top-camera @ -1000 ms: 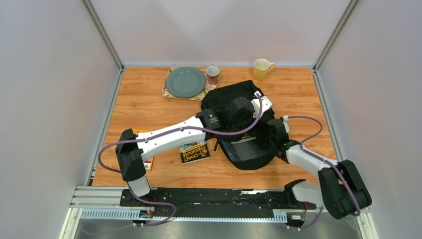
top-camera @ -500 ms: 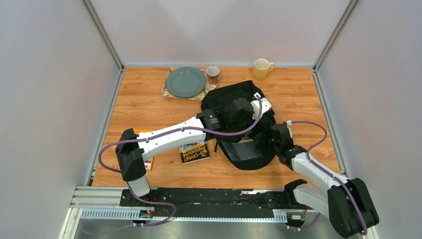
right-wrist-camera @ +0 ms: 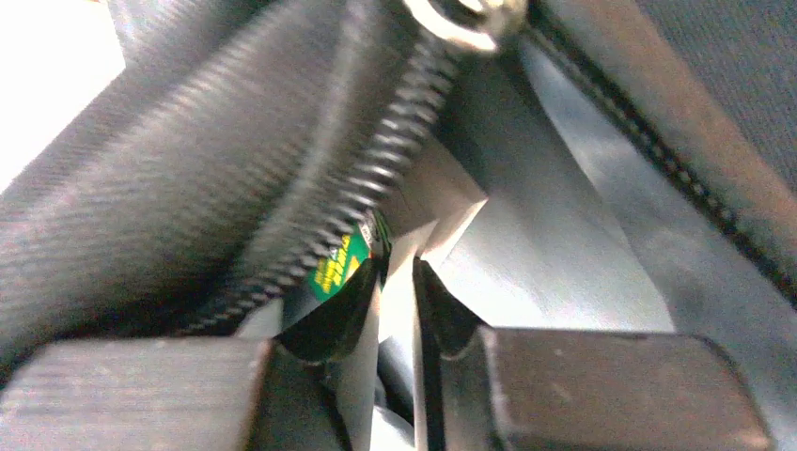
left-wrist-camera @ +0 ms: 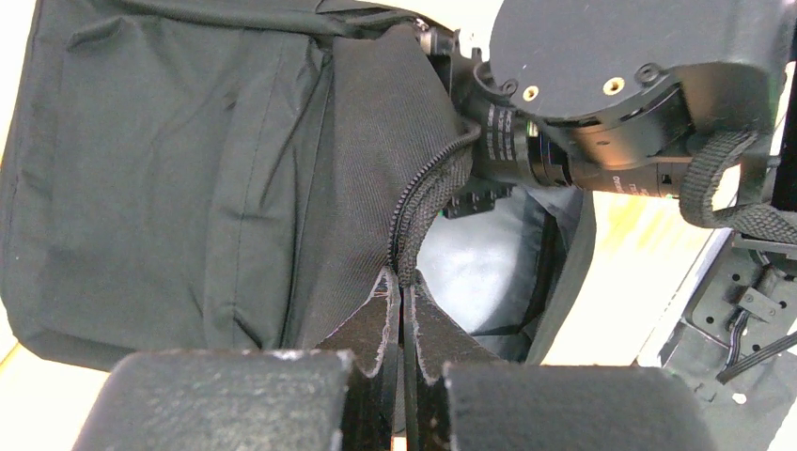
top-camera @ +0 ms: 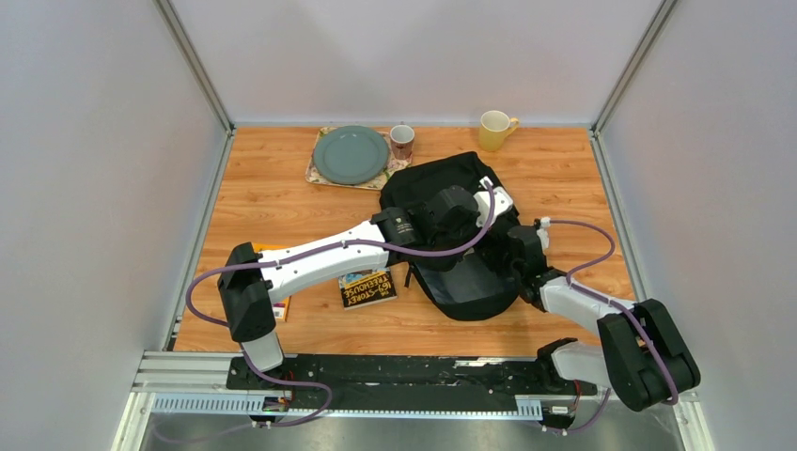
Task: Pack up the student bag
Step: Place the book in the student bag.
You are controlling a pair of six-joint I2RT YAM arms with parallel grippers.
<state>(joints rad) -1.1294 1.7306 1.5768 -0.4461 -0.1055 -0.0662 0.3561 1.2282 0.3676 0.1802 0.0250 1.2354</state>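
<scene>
**Both arms at the mouth of the student bag**

At the near left, the left arm (top-camera: 320, 258) rises from its base, bends sharply at the elbow, and stretches its white forearm rightward and away across the wooden surface (top-camera: 273, 188). A book with a colourful cover (top-camera: 367, 287) lies just near of that forearm. Farther back, a grey-green plate (top-camera: 350, 154) sits on a patterned tray (top-camera: 313, 174), with a small patterned mug (top-camera: 402, 141) just right of it.

The student bag (top-camera: 465, 287) lies in the middle of the surface, right of the book, its rounded end toward the near side. The left wrist hangs over the bag's far half. The left claw (left-wrist-camera: 402, 282) is pinched tight on the bag's zipper edge (left-wrist-camera: 414, 211), holding the fabric up so that the pale lining shows in the opening.

A yellow mug (top-camera: 493, 130) stands at the far edge, beyond the bag.

The right arm (top-camera: 583, 303) folds back at the near right, its forearm low and angled leftward to the bag's right side. The right claw (right-wrist-camera: 395, 282) is pushed in at the zipper, its fingers (right-wrist-camera: 343, 310) narrow with a slim gap. I cannot tell whether they grip anything.
</scene>
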